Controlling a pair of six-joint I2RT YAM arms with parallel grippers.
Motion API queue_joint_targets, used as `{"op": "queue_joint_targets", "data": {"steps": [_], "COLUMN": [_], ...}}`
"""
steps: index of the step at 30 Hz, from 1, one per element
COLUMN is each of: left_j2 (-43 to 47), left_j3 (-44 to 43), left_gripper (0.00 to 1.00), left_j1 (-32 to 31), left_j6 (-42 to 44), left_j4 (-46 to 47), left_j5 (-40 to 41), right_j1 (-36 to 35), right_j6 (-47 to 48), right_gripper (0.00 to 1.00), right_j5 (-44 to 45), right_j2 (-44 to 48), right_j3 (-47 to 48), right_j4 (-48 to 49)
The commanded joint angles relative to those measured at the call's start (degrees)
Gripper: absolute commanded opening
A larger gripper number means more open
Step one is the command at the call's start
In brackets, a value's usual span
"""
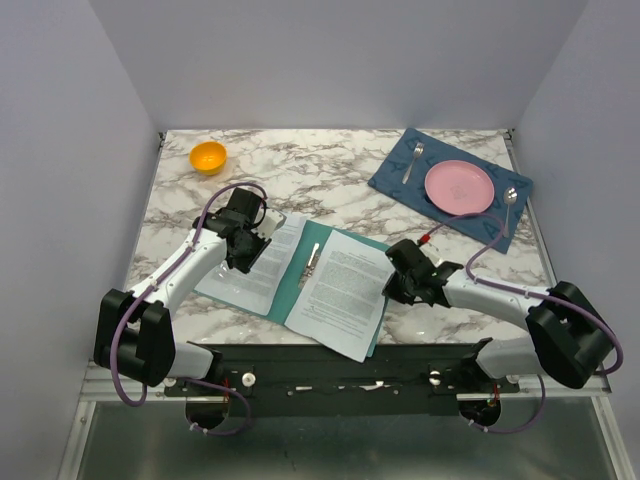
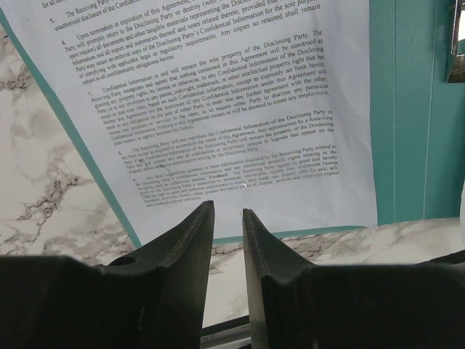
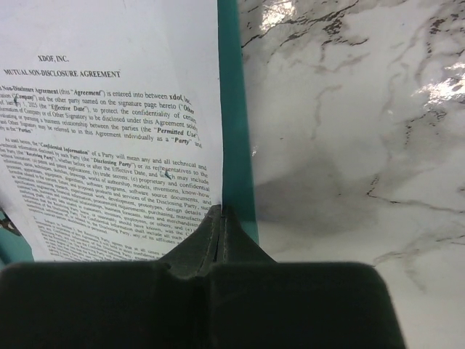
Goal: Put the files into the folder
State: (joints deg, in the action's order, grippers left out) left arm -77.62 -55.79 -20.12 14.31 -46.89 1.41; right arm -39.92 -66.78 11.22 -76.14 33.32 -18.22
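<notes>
The teal folder (image 1: 300, 275) (image 2: 414, 109) (image 3: 232, 87) lies open on the marble table. Two files lie on it, both printed white sheets. One sheet (image 1: 255, 275) (image 2: 218, 109) covers the left half. The other (image 1: 340, 290) (image 3: 109, 131) sits skewed on the right half and overhangs the folder's near edge. My left gripper (image 1: 250, 255) (image 2: 228, 211) hovers at the left sheet's edge, open a little, with nothing between its fingers. My right gripper (image 1: 392, 283) (image 3: 224, 211) is shut, its tips pinching the right edge of the right sheet beside the folder's teal border.
A metal clip (image 1: 313, 258) (image 2: 456, 43) lies along the folder's spine. An orange bowl (image 1: 208, 157) stands at the back left. A dark blue placemat (image 1: 395, 185) at the back right carries a pink plate (image 1: 459, 186), a fork (image 1: 412, 160) and a spoon (image 1: 510, 200).
</notes>
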Motion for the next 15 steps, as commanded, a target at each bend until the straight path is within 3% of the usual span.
{"op": "queue_joint_targets", "data": {"steps": [1, 15], "left_j2": [0.72, 1.51], "left_j3": [-0.11, 0.33], "left_gripper": [0.38, 0.38], "left_j1": [-0.27, -0.27], "left_j6": [-0.24, 0.02], "left_j4": [-0.83, -0.65], "left_j5": [-1.23, -1.06], "right_j1": [-0.24, -0.24], "right_j6": [0.87, -0.98], "right_gripper": [0.0, 0.01], "right_j5": [3.19, 2.93], "right_j2": [-1.03, -3.49], "right_j3": [1.22, 5.52], "right_j4": [-3.58, -3.05]}}
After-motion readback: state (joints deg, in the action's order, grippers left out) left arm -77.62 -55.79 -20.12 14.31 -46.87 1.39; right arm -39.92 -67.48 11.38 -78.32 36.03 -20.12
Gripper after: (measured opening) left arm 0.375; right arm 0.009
